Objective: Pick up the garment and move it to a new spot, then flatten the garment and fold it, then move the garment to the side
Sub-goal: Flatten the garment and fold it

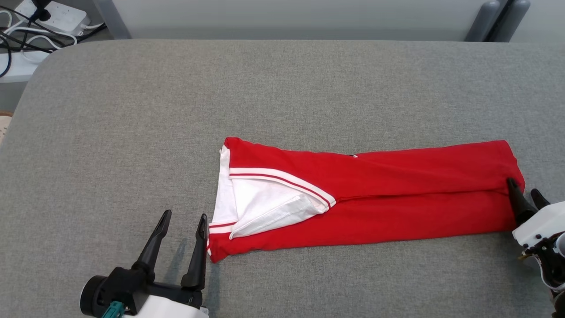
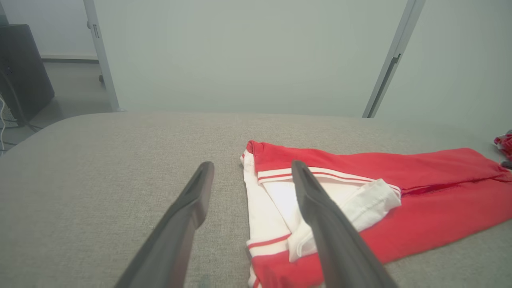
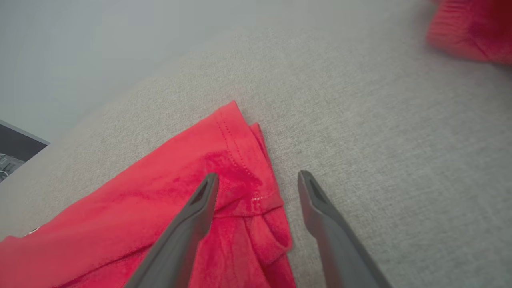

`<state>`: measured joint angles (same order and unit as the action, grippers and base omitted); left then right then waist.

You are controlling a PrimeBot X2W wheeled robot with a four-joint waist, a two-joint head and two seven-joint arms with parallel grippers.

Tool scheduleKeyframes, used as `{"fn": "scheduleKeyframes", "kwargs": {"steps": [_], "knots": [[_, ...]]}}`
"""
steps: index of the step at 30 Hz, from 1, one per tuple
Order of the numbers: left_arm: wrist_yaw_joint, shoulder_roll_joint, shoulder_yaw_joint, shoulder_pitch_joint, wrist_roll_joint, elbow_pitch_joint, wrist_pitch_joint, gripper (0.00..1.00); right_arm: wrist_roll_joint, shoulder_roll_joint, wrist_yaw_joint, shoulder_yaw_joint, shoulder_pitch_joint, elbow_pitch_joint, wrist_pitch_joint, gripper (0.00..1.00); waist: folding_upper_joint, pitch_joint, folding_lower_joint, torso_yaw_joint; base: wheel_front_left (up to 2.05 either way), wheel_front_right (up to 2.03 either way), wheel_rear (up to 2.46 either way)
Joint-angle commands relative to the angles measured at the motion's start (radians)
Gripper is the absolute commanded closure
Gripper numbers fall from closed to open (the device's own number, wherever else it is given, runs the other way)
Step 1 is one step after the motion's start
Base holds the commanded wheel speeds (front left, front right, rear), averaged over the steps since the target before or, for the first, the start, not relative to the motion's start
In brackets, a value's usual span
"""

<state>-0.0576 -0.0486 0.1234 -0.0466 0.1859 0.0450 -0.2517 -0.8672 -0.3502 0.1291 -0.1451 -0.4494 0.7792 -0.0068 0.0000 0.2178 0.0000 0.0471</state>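
One grey fabric table [image 1: 282, 88], folded red garment [image 1: 397, 194], possibly glass panels [image 2: 248, 56] behind

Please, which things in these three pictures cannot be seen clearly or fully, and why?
Right wrist view: red thing in the top right corner, blurred and cut by the edge; cannot tell what it is.
Head view: right gripper, its body cut off by the right edge.
Left wrist view: a finger of the left gripper covers some white cloth of the garment.
All views: garment's underside, hidden by its own folds.
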Motion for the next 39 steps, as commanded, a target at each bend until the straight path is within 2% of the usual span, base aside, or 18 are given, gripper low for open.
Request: {"fn": "scheduleKeyframes", "kwargs": {"steps": [1, 11, 12, 13, 14, 15, 23, 28, 35, 39], "knots": [[0.001, -0.002, -0.025, 0.048, -0.005, -0.023, -0.010, 0.00, -0.008, -0.020, 0.002, -0.024, -0.016, 0.001, 0.009, 0.00, 0.0000, 0.005, 0.0000, 0.002, 0.00, 0.00, 0.00], [0.001, -0.002, -0.020, 0.060, -0.006, -0.015, -0.010, 0.00, -0.087, -0.001, 0.002, -0.081, -0.049, 0.072, 0.046, 0.00, 0.0000, 0.012, 0.0000, 0.006, 0.00, 0.00, 0.00], [0.001, -0.002, -0.020, 0.060, -0.006, -0.015, -0.010, 0.00, -0.096, -0.001, 0.002, -0.087, -0.049, 0.075, 0.049, 0.33, 0.0000, 0.012, 0.0000, 0.007, 0.00, 0.00, 0.00], [0.000, -0.002, -0.019, 0.060, -0.006, -0.014, -0.010, 0.00, -0.105, -0.003, 0.002, -0.092, -0.049, 0.078, 0.051, 0.60, 0.0000, 0.012, 0.0000, 0.008, 0.00, 0.00, 0.00], [0.000, -0.002, -0.019, 0.061, -0.006, -0.014, -0.010, 0.00, -0.116, -0.004, 0.002, -0.096, -0.049, 0.081, 0.055, 0.74, 0.0000, 0.012, 0.0000, 0.009, 0.00, 0.00, 0.00], [0.000, -0.002, -0.019, 0.061, -0.006, -0.015, -0.010, 0.00, -0.124, -0.006, 0.002, -0.102, -0.050, 0.082, 0.055, 0.98, 0.0000, 0.013, 0.0000, 0.009, 0.00, 0.00, 0.00], [0.000, -0.002, -0.016, 0.062, -0.005, -0.010, -0.010, 0.00, -0.166, -0.030, 0.002, -0.155, -0.045, 0.078, 0.039, 1.00, 0.0000, 0.010, 0.0000, 0.007, 0.00, 0.00, 0.00], [0.002, -0.002, -0.013, 0.058, -0.001, -0.003, -0.010, 0.00, -0.176, -0.073, 0.002, -0.167, -0.030, 0.071, -0.020, 1.00, 0.0000, -0.003, 0.0000, -0.006, 0.00, 0.00, 0.00], [0.001, -0.002, -0.010, 0.058, 0.000, 0.003, -0.010, 0.00, -0.205, -0.123, 0.002, -0.168, -0.014, 0.071, -0.043, 1.00, 0.0000, -0.018, 0.0000, -0.019, 0.00, 0.00, 0.00], [0.000, -0.002, -0.007, 0.062, 0.002, 0.007, -0.010, 0.00, -0.242, -0.126, 0.002, -0.190, -0.007, 0.006, -0.032, 1.00, 0.0000, -0.026, 0.0000, -0.023, 0.00, 0.00, 0.00]]}}
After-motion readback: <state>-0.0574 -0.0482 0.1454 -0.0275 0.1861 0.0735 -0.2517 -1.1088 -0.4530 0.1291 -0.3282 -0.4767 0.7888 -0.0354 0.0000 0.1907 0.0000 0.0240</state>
